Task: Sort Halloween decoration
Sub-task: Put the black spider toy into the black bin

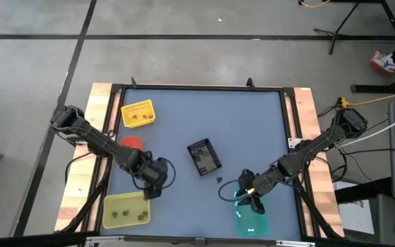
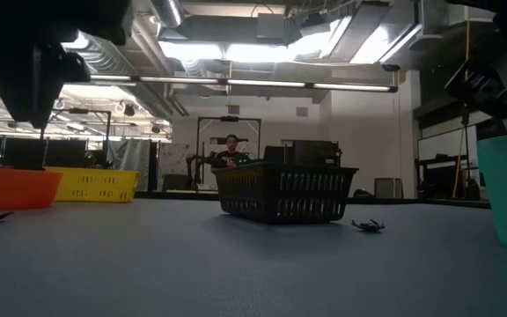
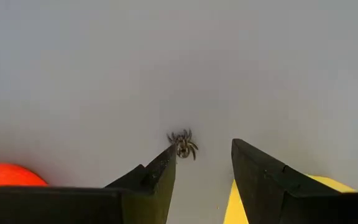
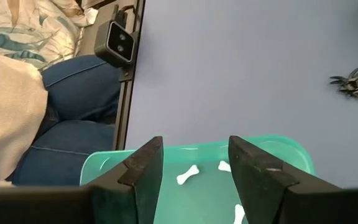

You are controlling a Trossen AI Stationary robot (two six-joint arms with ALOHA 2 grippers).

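The decoration shows as tiny trinkets. One dark spider lies on the blue table just beyond a fingertip of my left gripper, which points down, open and with nothing between its fingers, beside the yellow-green tray. Another dark spider lies right of the black tray. My right gripper hangs open over the teal tray, where white bones lie. Small pieces also lie in the yellow tray and the yellow-green one.
An orange container stands between the yellow and yellow-green trays, close to my left arm. A person's knees in jeans show just beyond the table's near edge by the teal tray. Bare blue table lies across the far side.
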